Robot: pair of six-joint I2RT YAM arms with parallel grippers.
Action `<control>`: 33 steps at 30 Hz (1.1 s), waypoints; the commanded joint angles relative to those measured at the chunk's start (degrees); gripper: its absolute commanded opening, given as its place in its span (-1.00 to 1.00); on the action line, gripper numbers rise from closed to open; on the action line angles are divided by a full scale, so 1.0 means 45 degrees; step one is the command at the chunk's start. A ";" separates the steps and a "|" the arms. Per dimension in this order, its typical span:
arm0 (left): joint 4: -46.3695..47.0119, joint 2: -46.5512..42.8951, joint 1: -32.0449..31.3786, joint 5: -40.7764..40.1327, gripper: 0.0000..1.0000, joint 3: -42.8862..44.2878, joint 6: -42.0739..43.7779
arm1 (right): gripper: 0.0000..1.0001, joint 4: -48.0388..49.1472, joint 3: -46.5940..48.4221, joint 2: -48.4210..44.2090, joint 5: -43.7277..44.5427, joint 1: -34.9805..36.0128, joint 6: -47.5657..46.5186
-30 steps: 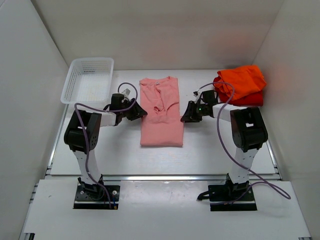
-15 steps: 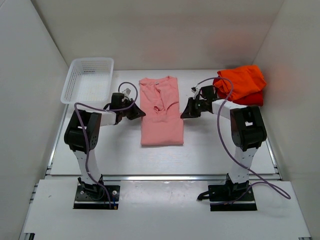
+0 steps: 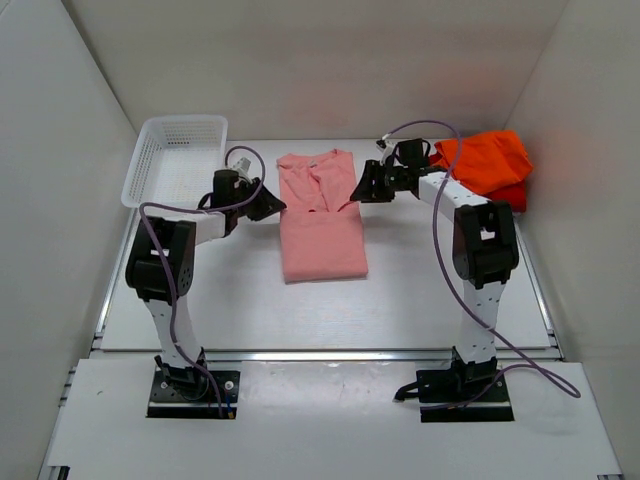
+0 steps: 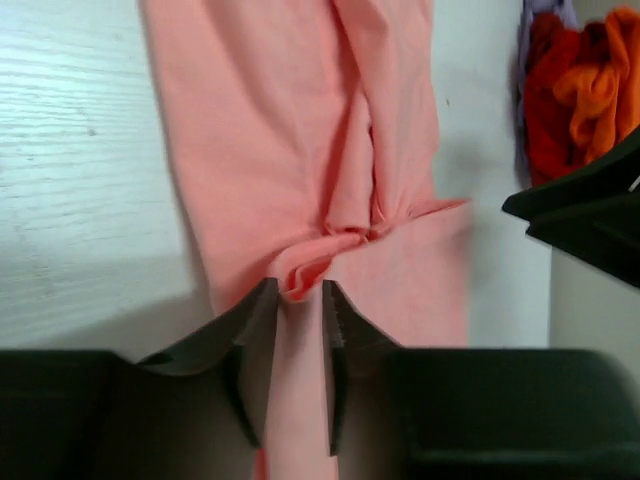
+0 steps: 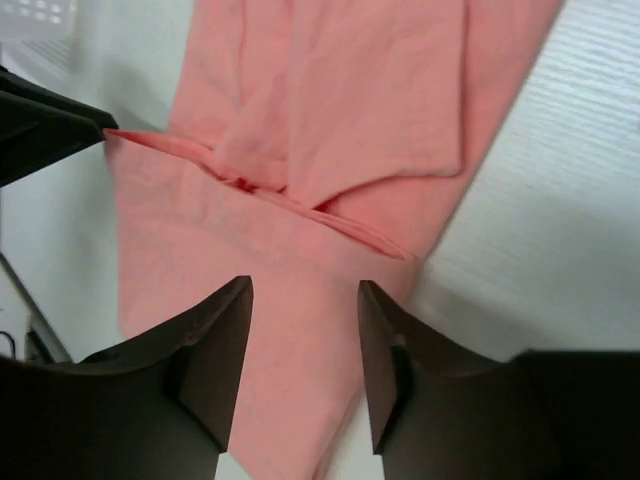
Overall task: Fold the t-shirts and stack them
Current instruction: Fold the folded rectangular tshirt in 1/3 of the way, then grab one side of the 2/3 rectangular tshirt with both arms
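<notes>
The salmon-pink collared t-shirt (image 3: pixel 320 215) lies folded into a long strip on the table's middle. My left gripper (image 3: pixel 272 203) is at its left edge, jaws nearly closed with a raised wrinkle of the pink cloth (image 4: pixel 300 272) loose between them; the gripper (image 4: pixel 300 290) sits low over the shirt (image 4: pixel 270 130). My right gripper (image 3: pixel 360 190) is at the shirt's right edge, open and empty (image 5: pixel 305 285), hovering over the pink cloth (image 5: pixel 370 90). The bright orange t-shirt (image 3: pixel 485 160) lies on the red one (image 3: pixel 510 195) at the back right.
A white mesh basket (image 3: pixel 180 160) stands at the back left, close behind the left arm. White walls enclose the table on the left, back and right. The orange and red pile is right beside the right arm's wrist.
Both grippers moved toward the back along the shirt's edges. The left gripper narrowed around the cloth, and the shirt's near end slid a little toward the back.
</notes>
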 commanded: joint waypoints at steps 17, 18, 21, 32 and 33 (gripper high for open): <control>-0.0283 -0.6538 -0.1883 -0.2021 0.14 -0.7586 -0.0573 | 0.11 0.2960 -0.9548 -0.5538 0.0379 0.0483 0.1767; 0.0126 -0.6695 -0.1962 -0.2023 0.13 -0.7997 -0.0885 | 0.11 0.3252 -0.9822 -0.5538 0.0224 0.0486 0.2099; 0.0405 -0.6192 -0.2099 -0.1905 0.14 -0.7964 -0.1317 | 0.15 0.4166 -1.0175 -0.5169 -0.0303 0.0583 0.2725; 0.1673 -0.3903 -0.3406 -0.1768 0.07 -0.7649 -0.3405 | -0.53 0.5364 -1.0410 -0.3975 -0.0987 0.0701 0.3801; 0.1673 -0.3961 -0.3524 -0.1885 -0.05 -0.7746 -0.3504 | -0.76 0.5364 -1.0410 -0.3956 -0.0891 0.0701 0.3879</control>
